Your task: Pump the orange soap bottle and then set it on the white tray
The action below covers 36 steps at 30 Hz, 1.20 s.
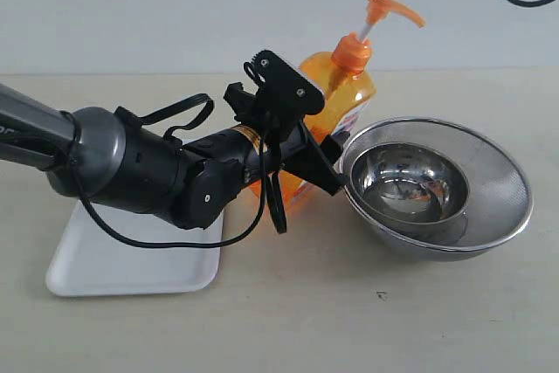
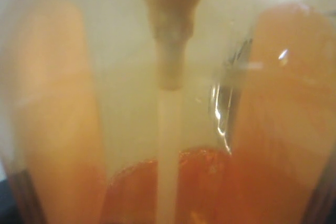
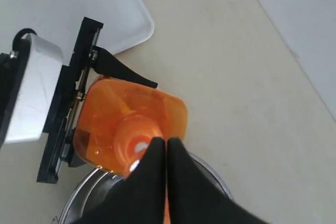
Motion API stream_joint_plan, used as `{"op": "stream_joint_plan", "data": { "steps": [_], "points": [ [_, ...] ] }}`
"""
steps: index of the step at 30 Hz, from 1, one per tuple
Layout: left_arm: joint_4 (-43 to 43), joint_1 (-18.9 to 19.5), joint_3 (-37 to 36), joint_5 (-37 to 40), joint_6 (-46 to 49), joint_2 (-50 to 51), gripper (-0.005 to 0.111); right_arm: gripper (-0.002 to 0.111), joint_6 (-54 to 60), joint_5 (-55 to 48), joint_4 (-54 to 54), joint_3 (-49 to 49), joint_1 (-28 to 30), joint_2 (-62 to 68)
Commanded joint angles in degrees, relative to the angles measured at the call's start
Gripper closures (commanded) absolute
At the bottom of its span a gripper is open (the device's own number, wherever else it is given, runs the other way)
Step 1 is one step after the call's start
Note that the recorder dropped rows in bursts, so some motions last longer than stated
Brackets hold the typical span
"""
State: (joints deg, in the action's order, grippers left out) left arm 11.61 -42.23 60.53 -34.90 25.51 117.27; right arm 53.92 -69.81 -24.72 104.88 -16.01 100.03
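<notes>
Nearest on the pale tabletop lies the flat white rectangular tray, its far part hidden under the left arm. To its right a round steel bowl sits nested in a wider steel mesh bowl. Between tray and bowls, off the tray, the tall translucent orange soap bottle leans toward the bowls, just beside the mesh rim. Whether its base touches the tabletop is hidden. The left gripper has its jaws clamped across the bottle's body. Its wrist view is filled by blurred orange plastic, with the white dip tube running through the middle. Farthest and highest, the right gripper has its black jaws pressed together, tips on the orange pump head, with white stem showing beneath it.
</notes>
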Motion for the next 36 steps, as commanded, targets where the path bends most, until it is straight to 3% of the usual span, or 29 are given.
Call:
{"op": "stream_joint_plan", "data": {
  "steps": [1, 10, 16, 36],
  "points": [
    [-0.70, -0.22, 0.82, -4.68, -0.22, -0.70, 0.102, 0.108, 0.11, -0.15, -0.65, -0.26, 0.04, 0.72],
    [-0.70, -0.22, 0.82, -4.68, -0.22, -0.70, 0.102, 0.108, -4.07, -0.15, 1.99, -0.57, 0.04, 0.72],
    [-0.71, -0.22, 0.82, -5.10, -0.22, -0.70, 0.102, 0.108, -2.18, -0.15, 1.38, -6.39, 0.04, 0.44],
    [-0.71, -0.22, 0.82, -5.55, -0.22, -0.70, 0.102, 0.108, -2.67, -0.15, 1.14, -6.45, 0.04, 0.32]
  ]
}}
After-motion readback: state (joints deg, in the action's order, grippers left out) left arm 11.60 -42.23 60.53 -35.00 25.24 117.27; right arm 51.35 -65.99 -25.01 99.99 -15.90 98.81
